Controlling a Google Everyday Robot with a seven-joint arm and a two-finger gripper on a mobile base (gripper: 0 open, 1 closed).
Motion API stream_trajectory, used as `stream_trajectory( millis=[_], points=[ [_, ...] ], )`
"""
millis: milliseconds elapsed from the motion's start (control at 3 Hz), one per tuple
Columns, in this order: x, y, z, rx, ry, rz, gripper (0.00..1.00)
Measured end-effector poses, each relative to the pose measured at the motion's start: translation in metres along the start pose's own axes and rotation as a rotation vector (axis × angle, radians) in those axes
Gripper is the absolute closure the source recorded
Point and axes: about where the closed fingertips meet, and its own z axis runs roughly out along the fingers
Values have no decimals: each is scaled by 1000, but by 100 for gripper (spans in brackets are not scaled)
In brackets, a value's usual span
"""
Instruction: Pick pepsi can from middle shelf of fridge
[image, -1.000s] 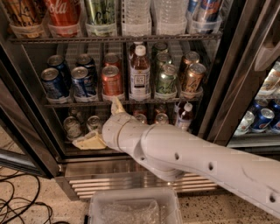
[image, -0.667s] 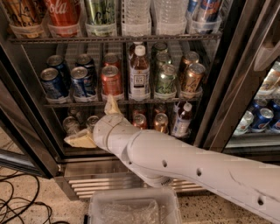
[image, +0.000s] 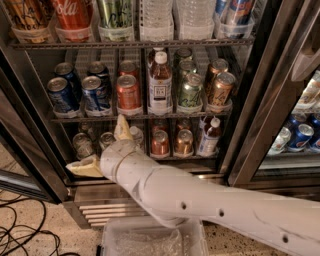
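The fridge (image: 250, 100) stands open in front of me. Its middle shelf (image: 175, 117) is a wire rack lined with cans. Two blue pepsi cans (image: 96, 95) stand at its front left, the other (image: 60, 95) beside it, with more blue cans behind. An orange-red can (image: 128, 93), a bottle (image: 160, 85), a green can (image: 190, 91) and a brown can (image: 220, 90) follow to the right. My gripper (image: 102, 147) is open, below the shelf's front rail, under the right pepsi can. One finger (image: 122, 127) points up at the rail, the other finger (image: 85, 167) points left.
Cans and clear plastic bottles (image: 115, 17) fill the top rack. Small cans and a bottle (image: 209, 136) stand on the lower rack behind my wrist. A ribbed base grille (image: 107, 212) and a clear plastic bin (image: 150, 237) are below. A second cooler (image: 300, 135) is at right. Cables (image: 20, 235) lie on the floor.
My arm has swung left and slightly down in front of the lower rack. The gripper stays open. No can has moved.
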Motion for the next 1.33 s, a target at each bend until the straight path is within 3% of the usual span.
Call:
stream_trajectory(
  millis=[333, 667, 1000, 1333],
  points=[
    [-29, 61, 23, -43, -158, 2, 0],
    [-48, 100, 44, -32, -259, -17, 0],
    [-56, 126, 59, 16, -271, -64, 0],
    [-41, 131, 71, 91, -205, -40, 1]
  ],
)
